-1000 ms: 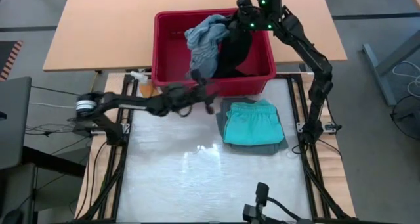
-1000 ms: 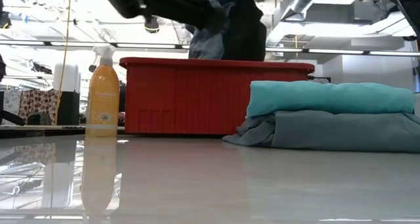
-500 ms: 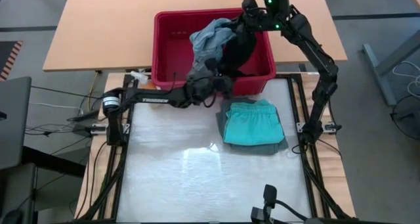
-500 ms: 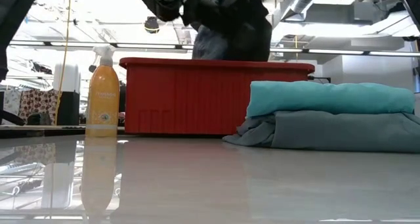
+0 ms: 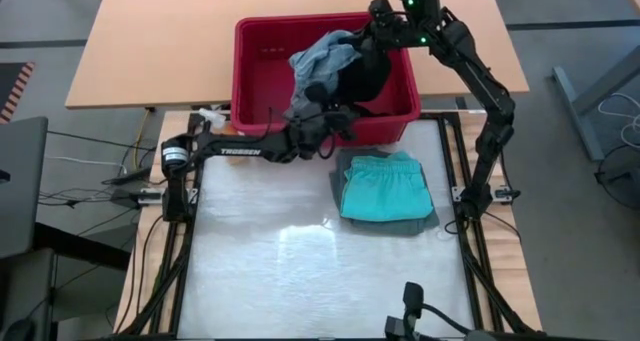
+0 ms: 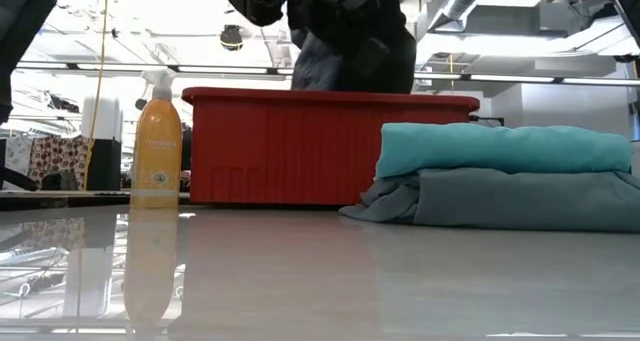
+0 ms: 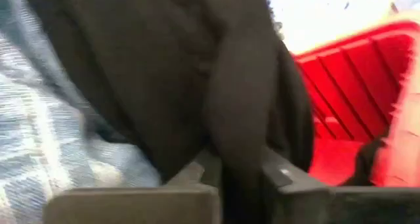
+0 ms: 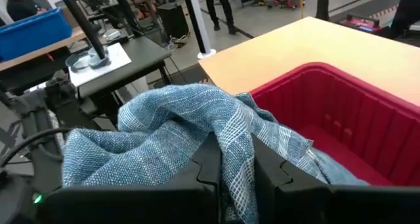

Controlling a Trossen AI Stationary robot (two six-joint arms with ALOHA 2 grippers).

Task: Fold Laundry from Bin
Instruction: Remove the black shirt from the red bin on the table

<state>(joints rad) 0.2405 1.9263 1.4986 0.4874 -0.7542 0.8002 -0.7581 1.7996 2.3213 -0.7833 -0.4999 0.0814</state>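
Observation:
The red bin (image 5: 256, 73) stands at the table's far edge. Above it my right gripper (image 5: 368, 36) is shut on the mottled blue-grey garment (image 5: 315, 66), with the black garment (image 5: 362, 76) hanging beside it down into the bin. My left gripper (image 5: 338, 109) reaches over the bin's near wall and is shut on the black garment. A folded turquoise garment (image 5: 385, 186) lies on a folded grey-green one (image 6: 520, 199) on the table, in front of the bin. My left gripper pinches a hanging fold of the black garment (image 7: 239, 119) between its two fingers, low on the garment. The fingers come level from the table's near left, above the bin's near wall. My right gripper pinches a bunched fold of the blue-grey garment (image 8: 230, 142) between its two fingers, high over the bin's far right corner. The cloth drapes slack over and below the fingers toward the bin; whether the black garment is also in this hold is hidden.
An orange spray bottle (image 6: 158, 146) stands at the bin's near left corner. The white mat (image 5: 270, 271) has free room on the near side and to the left of the folded stack. A wooden table (image 5: 150, 51) lies beyond the bin.
My left gripper has gone from over the mat toward the far edge and the right, rising a little, up to the black garment hanging at the bin's near wall. It has turned at the wrist on the way.

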